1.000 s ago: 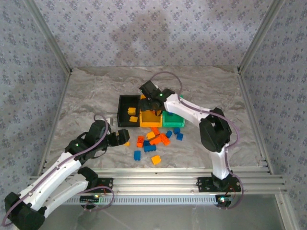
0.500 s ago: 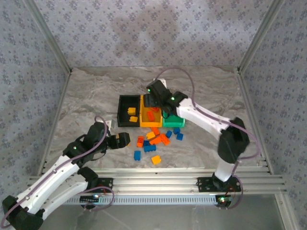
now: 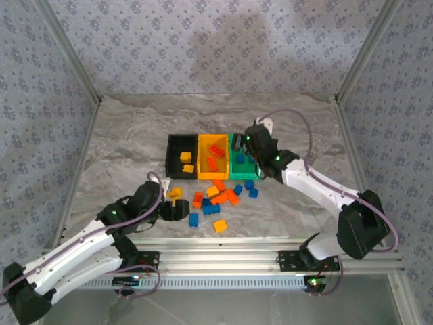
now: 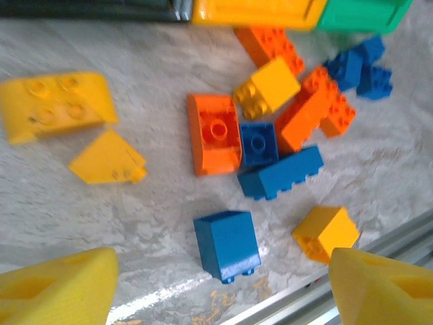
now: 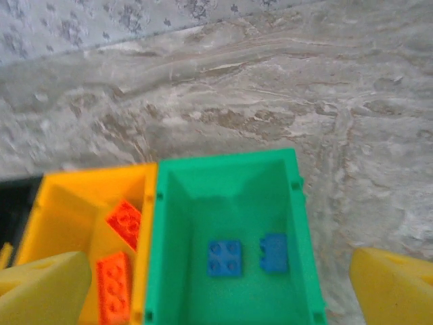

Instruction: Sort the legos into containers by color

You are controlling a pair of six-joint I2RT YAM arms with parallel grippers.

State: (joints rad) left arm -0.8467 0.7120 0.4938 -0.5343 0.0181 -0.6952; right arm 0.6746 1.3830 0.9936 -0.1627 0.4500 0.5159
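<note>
Left gripper (image 4: 216, 288) held spread, empty, over loose plastic studded bricks (image 4: 270, 135) at frame centre. Right gripper (image 5: 220, 284) spread, empty, above green rectangular plastic bin (image 5: 230, 169). Lone blue cube brick (image 4: 226, 244) judged best clamped squarely on flat sides.

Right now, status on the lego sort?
Left gripper open, over the loose legos. Right gripper open and empty above the green bin, two blue legos inside. Nothing blocking either.
</note>
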